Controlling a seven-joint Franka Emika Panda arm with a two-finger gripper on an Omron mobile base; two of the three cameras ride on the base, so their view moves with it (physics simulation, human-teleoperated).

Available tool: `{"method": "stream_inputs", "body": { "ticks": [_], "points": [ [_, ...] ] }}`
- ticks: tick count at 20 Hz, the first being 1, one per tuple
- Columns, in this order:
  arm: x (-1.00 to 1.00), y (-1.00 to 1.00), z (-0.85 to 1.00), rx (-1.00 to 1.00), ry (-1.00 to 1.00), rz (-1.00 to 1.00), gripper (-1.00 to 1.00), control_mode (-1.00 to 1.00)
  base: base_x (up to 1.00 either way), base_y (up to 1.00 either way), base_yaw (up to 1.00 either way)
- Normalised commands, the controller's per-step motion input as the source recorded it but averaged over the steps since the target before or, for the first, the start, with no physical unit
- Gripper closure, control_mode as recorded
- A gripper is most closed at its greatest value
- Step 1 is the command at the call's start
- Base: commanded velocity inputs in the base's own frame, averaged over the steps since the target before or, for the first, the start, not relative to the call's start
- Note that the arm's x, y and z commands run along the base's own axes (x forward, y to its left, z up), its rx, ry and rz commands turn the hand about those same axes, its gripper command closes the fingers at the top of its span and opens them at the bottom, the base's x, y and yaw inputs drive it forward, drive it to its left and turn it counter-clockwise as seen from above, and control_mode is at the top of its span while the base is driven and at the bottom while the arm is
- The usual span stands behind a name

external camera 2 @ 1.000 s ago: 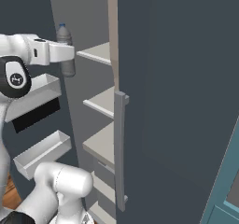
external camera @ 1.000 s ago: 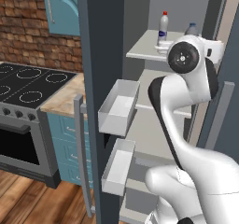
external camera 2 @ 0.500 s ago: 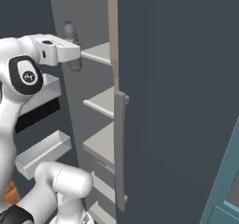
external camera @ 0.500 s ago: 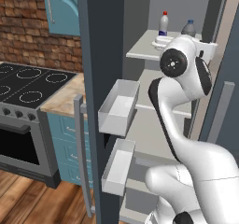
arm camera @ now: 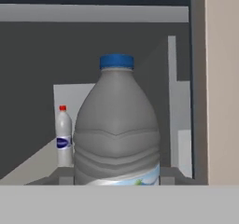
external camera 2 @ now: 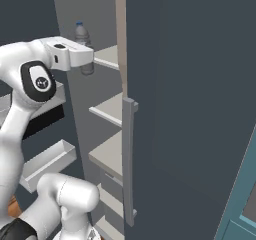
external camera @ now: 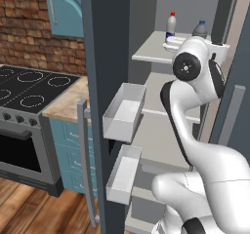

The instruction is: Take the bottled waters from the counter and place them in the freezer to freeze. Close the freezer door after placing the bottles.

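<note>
Two bottles are at the freezer's (external camera: 146, 13) top shelf (external camera: 151, 52): the white one (external camera: 171, 26) stands parked, the grey one (arm camera: 116, 129) stays upright because the claw (arm camera: 116, 181) is clamped on it.

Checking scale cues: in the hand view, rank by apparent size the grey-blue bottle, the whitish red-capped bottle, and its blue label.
1. Grey-blue plastic bottle with dark blue cap, though nearness to the camera inflates it.
2. Whitish red-capped bottle.
3. Its blue label.
</note>
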Motion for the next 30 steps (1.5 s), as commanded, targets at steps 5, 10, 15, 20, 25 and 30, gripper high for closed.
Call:
{"method": "stream_inputs", "body": {
  "ticks": [5,10,15,20,25,30],
  "points": [
    [0.16,0.0,0.0,0.0,0.0,0.03,1.0,-1.0,0.0,0.0,0.0],
    [0.33,0.0,0.02,0.0,0.01,0.02,1.0,-1.0,0.0,0.0,0.0],
    [0.36,0.0,0.01,0.01,0.02,0.01,1.0,-1.0,0.0,0.0,0.0],
    [0.48,0.0,0.0,0.03,0.05,0.0,1.0,-1.0,0.0,0.0,0.0],
    [0.49,0.0,0.0,0.0,0.04,0.0,1.0,-1.0,0.0,0.0,0.0],
    [0.43,-0.02,-0.01,0.0,0.01,0.0,1.0,-1.0,0.0,0.0,0.0]
  ]
}}
